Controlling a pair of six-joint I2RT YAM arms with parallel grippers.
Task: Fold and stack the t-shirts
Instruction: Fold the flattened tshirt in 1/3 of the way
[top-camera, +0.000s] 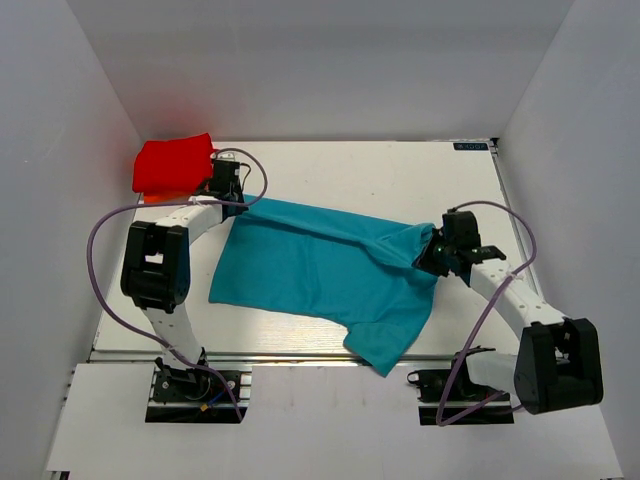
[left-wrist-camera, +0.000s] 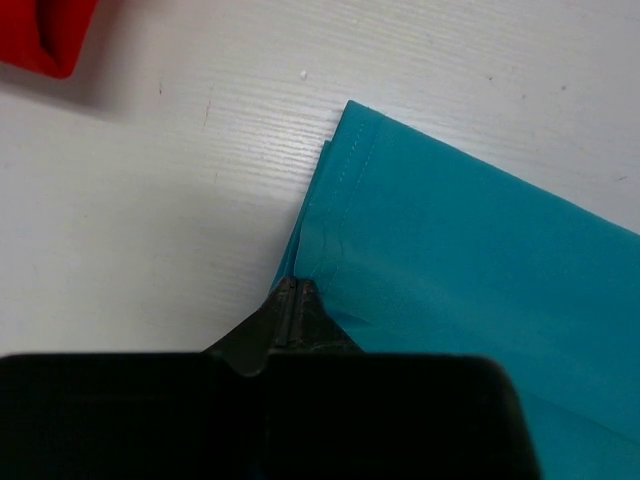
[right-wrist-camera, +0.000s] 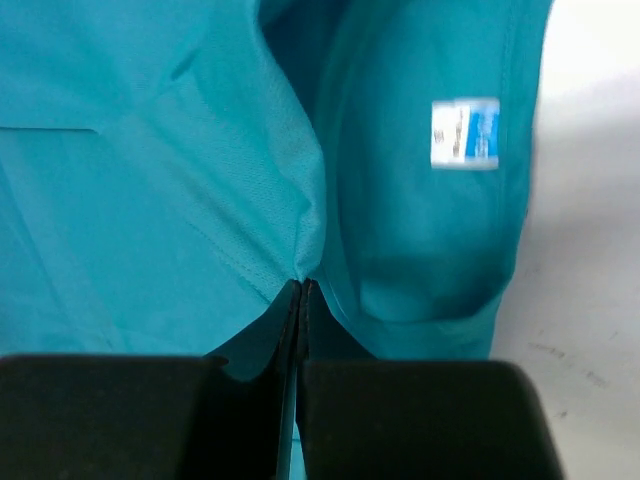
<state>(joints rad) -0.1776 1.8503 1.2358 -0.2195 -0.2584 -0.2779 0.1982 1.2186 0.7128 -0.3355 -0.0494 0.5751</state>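
The teal t-shirt (top-camera: 320, 265) lies spread across the middle of the table, one sleeve hanging toward the front edge. My left gripper (top-camera: 240, 203) is shut on its far left hem corner (left-wrist-camera: 330, 200), jaws pinching the cloth (left-wrist-camera: 292, 290). My right gripper (top-camera: 432, 253) is shut on the bunched cloth at the shirt's right end, near the neck; the white neck label (right-wrist-camera: 465, 133) shows beside the pinch (right-wrist-camera: 303, 285). The red t-shirt (top-camera: 172, 164) lies folded at the far left corner, also showing in the left wrist view (left-wrist-camera: 45, 35).
White walls enclose the table on three sides. The white table top (top-camera: 400, 180) is bare behind the teal shirt. The arm bases (top-camera: 195, 385) sit on a rail at the front edge.
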